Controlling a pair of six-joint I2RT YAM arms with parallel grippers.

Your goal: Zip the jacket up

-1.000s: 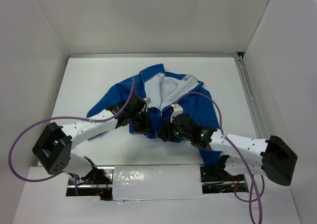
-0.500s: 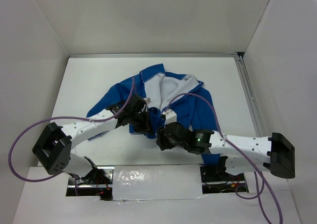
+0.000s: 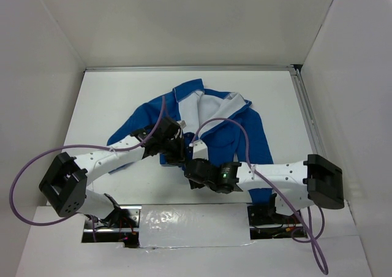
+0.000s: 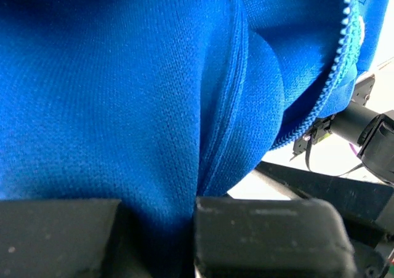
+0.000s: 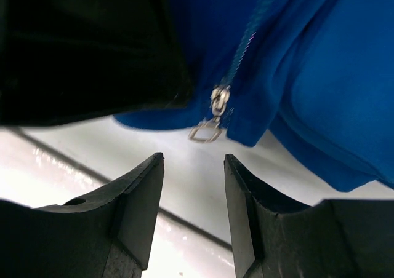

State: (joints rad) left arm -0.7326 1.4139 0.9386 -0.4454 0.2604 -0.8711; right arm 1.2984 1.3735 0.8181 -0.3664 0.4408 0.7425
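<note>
At the hem (image 5: 249, 133) of the jacket (image 3: 245, 136), which lies flat on the table (image 3: 104, 99): left gripper (image 4: 157, 229) pinches blue fabric, anchoring it. Right gripper (image 5: 194, 161) is open and empty, with the tab (image 5: 208, 129) just past its tips. Step: grabbing the tab. Next: nudge forward, close on the tab, pull toward the collar (image 3: 187, 92).
</note>
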